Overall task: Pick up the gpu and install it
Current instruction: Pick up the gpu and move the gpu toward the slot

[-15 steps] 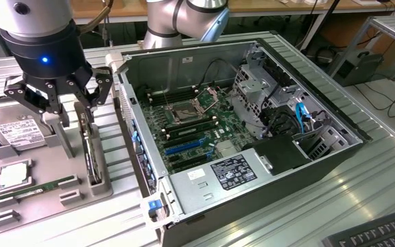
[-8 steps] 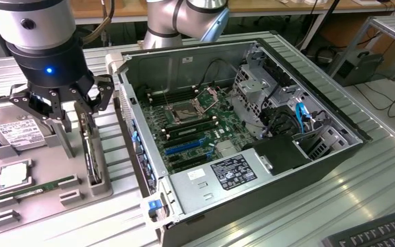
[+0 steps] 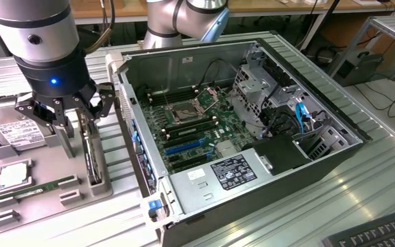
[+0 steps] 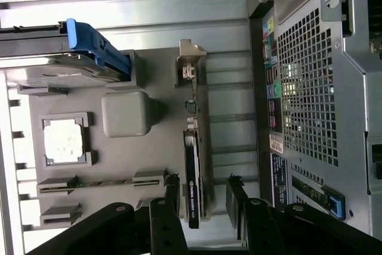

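Nothing installed yet, I reckon: gpu (image 3: 92,154) sits on edge in tray (image 3: 47,198) just below my gripper (image 3: 76,119), jaws spread astride it, no pinch; pickup + seating in pc case (image 3: 183,62) both left

Gpu (image 3: 93,165) far end behind tool (image 3: 80,148)

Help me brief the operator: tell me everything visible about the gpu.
The gpu is a thin dark card with a black lettered face and silver metal end bracket. It stands on edge in a slot of the grey parts tray, beside the computer case. The open gripper straddles it; contact is unclear.
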You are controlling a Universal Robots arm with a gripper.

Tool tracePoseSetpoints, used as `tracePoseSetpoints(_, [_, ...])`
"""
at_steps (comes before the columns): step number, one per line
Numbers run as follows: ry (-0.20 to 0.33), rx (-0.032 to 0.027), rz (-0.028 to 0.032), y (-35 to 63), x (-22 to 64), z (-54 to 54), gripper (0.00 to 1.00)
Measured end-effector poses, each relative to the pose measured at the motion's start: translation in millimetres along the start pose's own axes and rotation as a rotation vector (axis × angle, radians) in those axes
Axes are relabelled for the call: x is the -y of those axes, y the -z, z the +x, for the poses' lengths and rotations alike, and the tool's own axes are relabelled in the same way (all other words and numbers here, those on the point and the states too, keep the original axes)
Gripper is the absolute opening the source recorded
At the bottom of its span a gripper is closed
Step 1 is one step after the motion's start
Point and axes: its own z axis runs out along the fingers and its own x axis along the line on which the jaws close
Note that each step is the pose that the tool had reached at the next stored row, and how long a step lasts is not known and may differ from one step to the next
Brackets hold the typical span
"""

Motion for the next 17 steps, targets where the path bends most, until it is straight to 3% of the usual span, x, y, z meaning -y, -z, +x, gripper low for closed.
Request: tracePoseSetpoints(17, [0.008, -0.0001, -0.0003, -32.4, 1.3, 2.7, 0.45])
